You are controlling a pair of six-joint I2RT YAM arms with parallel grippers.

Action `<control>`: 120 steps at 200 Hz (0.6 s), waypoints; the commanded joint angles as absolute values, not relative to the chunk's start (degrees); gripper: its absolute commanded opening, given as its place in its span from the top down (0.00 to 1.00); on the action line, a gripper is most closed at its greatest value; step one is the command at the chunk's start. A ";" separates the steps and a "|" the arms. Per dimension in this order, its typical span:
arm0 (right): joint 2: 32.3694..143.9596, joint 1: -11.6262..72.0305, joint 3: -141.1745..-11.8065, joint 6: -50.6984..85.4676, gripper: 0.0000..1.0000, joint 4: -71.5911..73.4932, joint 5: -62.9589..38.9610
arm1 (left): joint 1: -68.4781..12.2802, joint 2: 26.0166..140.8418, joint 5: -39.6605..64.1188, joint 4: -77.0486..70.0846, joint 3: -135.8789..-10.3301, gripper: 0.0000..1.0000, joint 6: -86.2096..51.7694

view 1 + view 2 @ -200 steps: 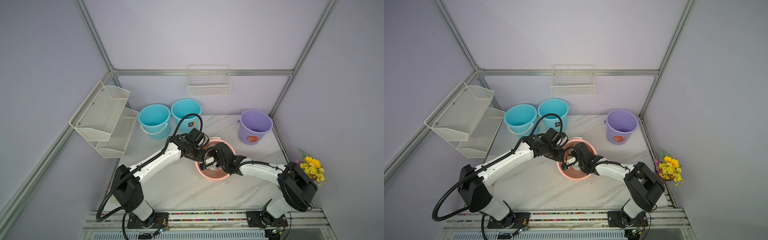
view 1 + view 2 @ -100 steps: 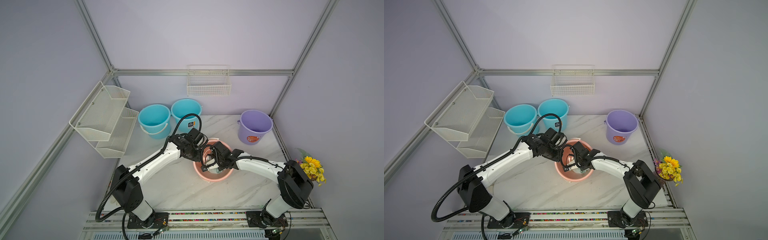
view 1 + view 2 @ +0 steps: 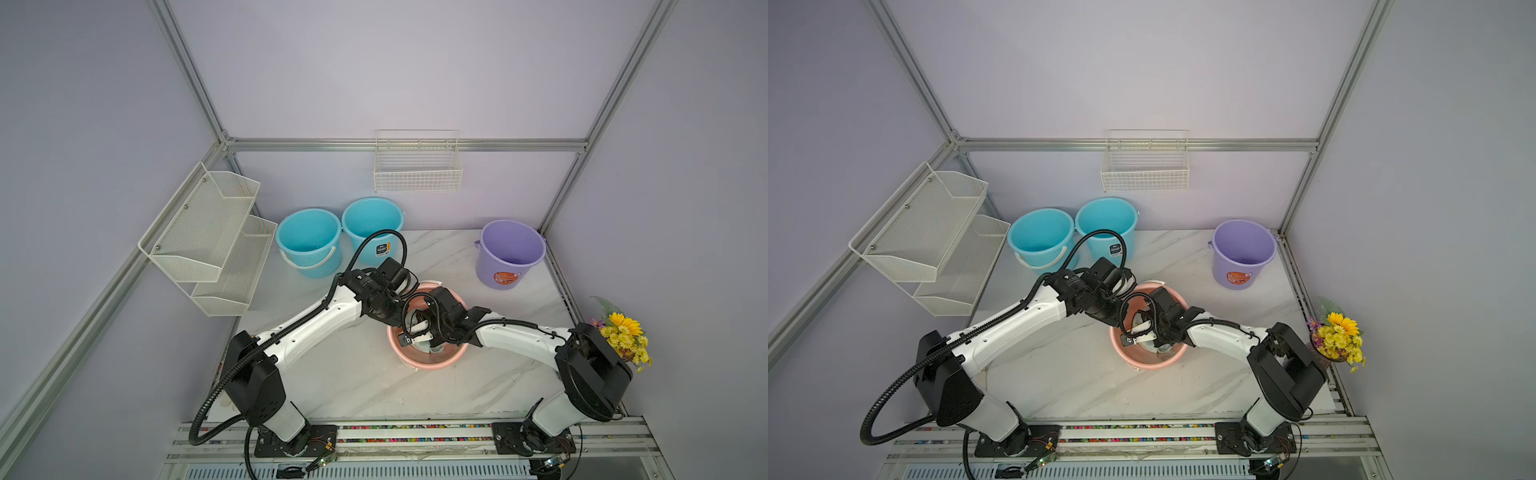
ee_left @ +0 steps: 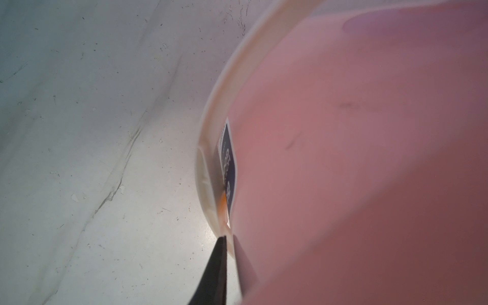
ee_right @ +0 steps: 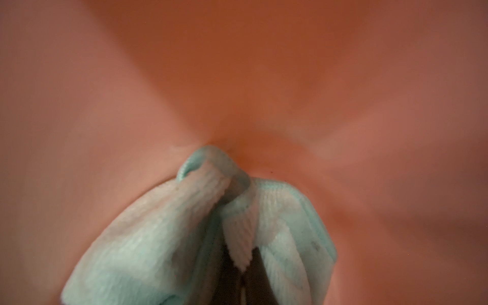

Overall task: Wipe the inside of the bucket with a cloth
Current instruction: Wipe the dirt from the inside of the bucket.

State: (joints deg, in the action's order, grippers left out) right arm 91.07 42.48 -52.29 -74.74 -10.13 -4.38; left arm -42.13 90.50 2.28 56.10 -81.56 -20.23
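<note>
cloth (image 5: 158,237) is bunched in the right gripper (image 5: 239,190), whose jaws are pinched together on it, mint folds spilling to either side of the tips. it sits down inside the pink bucket (image 3: 428,365), which stands about the middle of the table (image 3: 353,386).

the relation that matters: the wad leads the fingers, so the bucket's inner surface lies straight ahead of the cloth. the foremost fold looks to be touching it or just off it; the close view is too blurred to tell which, or whether that surface is wall or floor. the right arm is the one inside the mouth, reaching in from the table's right side.

the left gripper (image 4: 229,236) is clamped on the back-left part of the rim, one finger outside the wall and one inside, bracing the bucket.

judged from this, wiping is under way. the next stroke should press the wad forward and sweep round the wall, clear of the left gripper's pinch, without bare fingertips scraping the plastic.
</note>
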 commanded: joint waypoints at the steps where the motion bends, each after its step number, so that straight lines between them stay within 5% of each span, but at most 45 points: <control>1: 93.57 43.77 -49.75 -77.58 1.00 9.12 -4.81 | -43.53 88.86 6.13 49.56 -84.55 1.00 -20.65; 48: 96.01 43.72 -49.04 -87.35 1.00 18.79 7.96 | -44.54 88.64 6.08 50.07 -84.64 1.00 -21.22; 120: 93.31 44.03 -51.71 -92.72 1.00 1.11 22.94 | -44.87 88.32 2.96 52.99 -84.76 1.00 -21.88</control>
